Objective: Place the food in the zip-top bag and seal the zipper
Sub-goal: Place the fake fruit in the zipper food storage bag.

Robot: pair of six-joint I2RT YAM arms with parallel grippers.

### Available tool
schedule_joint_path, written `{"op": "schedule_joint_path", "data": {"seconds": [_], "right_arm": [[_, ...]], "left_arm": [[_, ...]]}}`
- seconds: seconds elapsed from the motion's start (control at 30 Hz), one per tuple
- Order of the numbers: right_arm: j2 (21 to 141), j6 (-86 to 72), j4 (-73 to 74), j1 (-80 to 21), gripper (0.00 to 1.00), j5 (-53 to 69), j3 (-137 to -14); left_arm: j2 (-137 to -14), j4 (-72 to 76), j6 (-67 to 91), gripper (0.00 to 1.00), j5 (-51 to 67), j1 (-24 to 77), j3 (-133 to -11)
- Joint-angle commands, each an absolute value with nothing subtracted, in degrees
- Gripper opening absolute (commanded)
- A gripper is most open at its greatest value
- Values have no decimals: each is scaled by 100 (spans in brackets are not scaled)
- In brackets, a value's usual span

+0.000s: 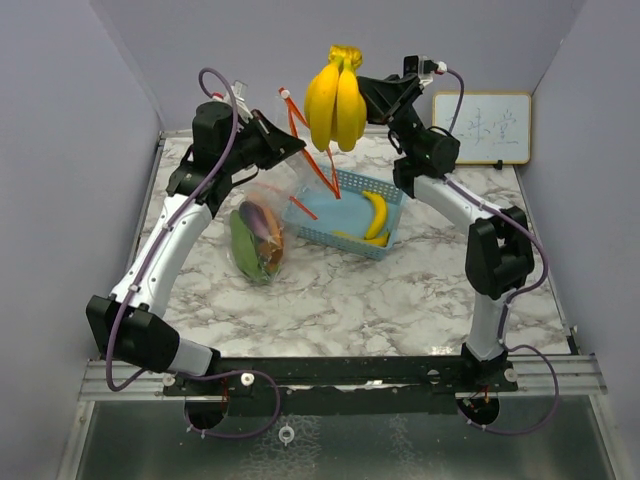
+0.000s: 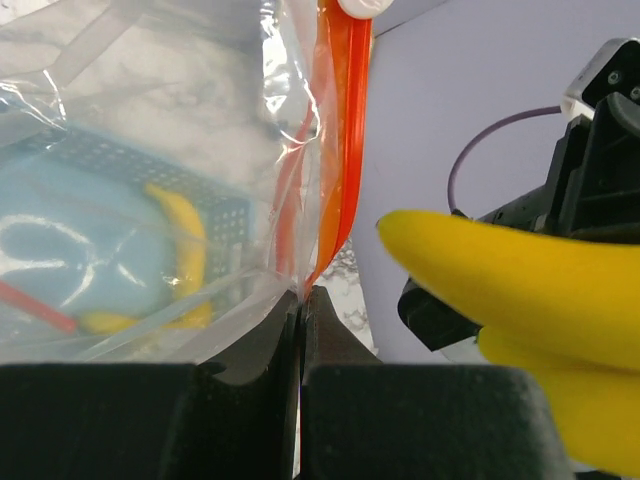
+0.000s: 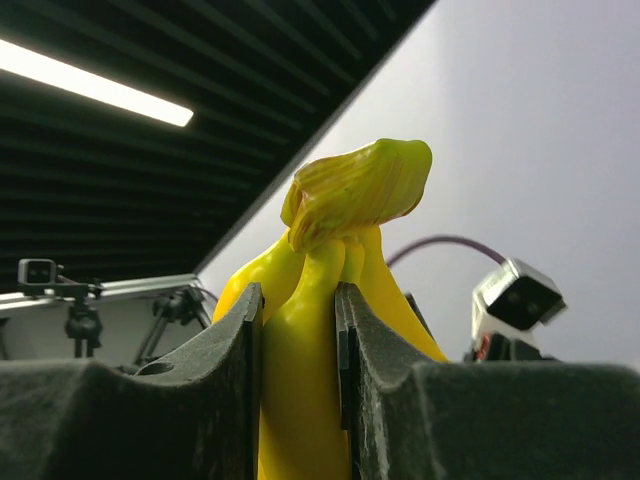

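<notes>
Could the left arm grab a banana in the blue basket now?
Probably not. The left arm has its jaws shut on the zip-top bag; the bananas are close, but it must let go first.

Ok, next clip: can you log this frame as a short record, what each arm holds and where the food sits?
left fingers: shut on clear zip-top plastic bag at its orange zipper edge, held up
right fingers: shut on yellow banana bunch, lifted beside the bag's top
in bag: purple eggplant, green leafy vegetable
in blue mesh basket: two yellow bananas
seal: appears not closed
</notes>
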State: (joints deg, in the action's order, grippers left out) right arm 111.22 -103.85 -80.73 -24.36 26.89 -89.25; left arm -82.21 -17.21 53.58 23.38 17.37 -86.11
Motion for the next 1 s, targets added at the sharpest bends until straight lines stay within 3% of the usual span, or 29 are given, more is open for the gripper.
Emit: {"op": "schedule_joint_path", "data": {"seconds": [0.0, 0.3, 0.97], "right_arm": [[11483, -11008, -8796, -2421, 2, 1865, -9523], [11505, -11355, -8792, -2641, 2, 1549, -9471], [11317, -11749, -9282, -2830, 2, 1302, -8326]], "left_arm": [[-7774, -751, 5745, 0, 2551, 1738, -8167], [-7293, 515, 6310, 0, 2281, 1738, -7103], [-7227, 754, 6832, 0, 2038, 1723, -6609]]}}
